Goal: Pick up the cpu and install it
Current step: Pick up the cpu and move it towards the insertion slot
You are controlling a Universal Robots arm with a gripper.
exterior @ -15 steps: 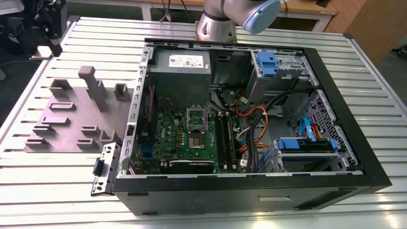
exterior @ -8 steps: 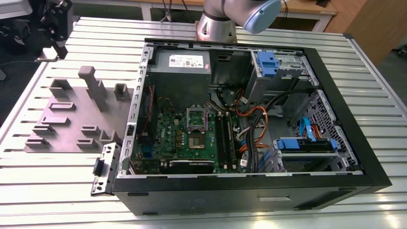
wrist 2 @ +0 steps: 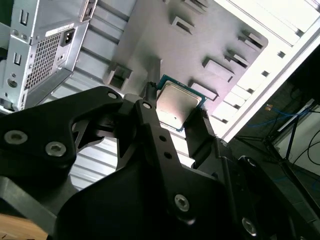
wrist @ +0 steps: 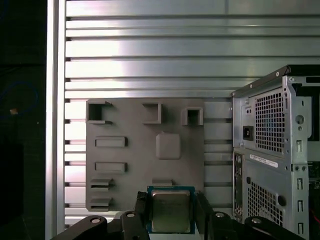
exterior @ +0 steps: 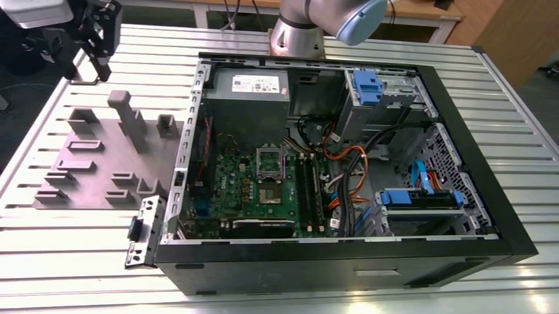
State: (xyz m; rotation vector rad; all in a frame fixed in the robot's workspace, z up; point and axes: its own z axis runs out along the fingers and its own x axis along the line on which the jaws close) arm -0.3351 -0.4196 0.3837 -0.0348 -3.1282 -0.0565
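The cpu [wrist: 171, 211] is a small square chip with a silvery top and a blue-green rim. My gripper [wrist: 171, 214] is shut on it, one black finger [wrist: 141, 212] on each side. In the second wrist view the same cpu [wrist 2: 176, 104] sits clamped between the gripper's [wrist 2: 175, 109] fingers, above the grey holder plate [wrist 2: 200, 40]. In the exterior view the gripper [exterior: 94, 49] hangs above the slatted table at the far left, beyond the holder plate [exterior: 96, 167]. The green motherboard [exterior: 249, 190] lies inside the open computer case [exterior: 454, 131], with its metal socket [exterior: 269, 159] near the middle.
The grey holder plate carries several raised blocks and posts [exterior: 129, 121]. The case's rear panel [wrist: 272, 150] stands beside the plate. Inside the case are a grey power supply [exterior: 249, 88], blue drive brackets [exterior: 421, 198] and bundled cables [exterior: 345, 160]. The arm's base [exterior: 297, 36] stands behind the case.
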